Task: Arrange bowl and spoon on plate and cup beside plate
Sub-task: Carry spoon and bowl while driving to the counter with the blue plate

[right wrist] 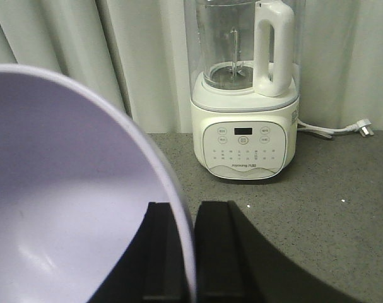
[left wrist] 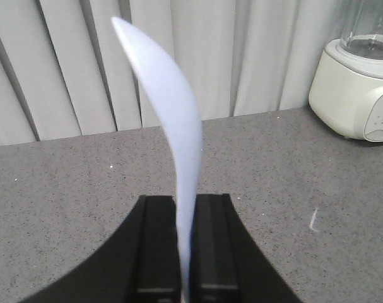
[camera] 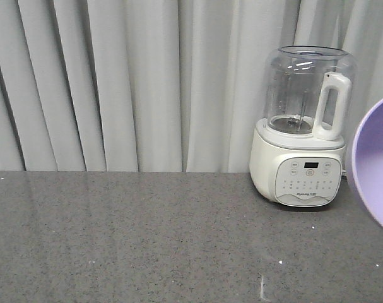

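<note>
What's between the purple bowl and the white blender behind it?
Only bare grey countertop separates the bowl from the blender in the right wrist view; the cord lies on the blender's other side.

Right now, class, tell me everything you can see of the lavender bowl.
The bowl is lavender, smooth and plastic-looking, with a thin pale rim and an empty inside. It is tipped up on edge, cropped in both views that show it. The right tool is shut on its rim, one finger inside, one outside. Nothing else visibly touches it.
</note>
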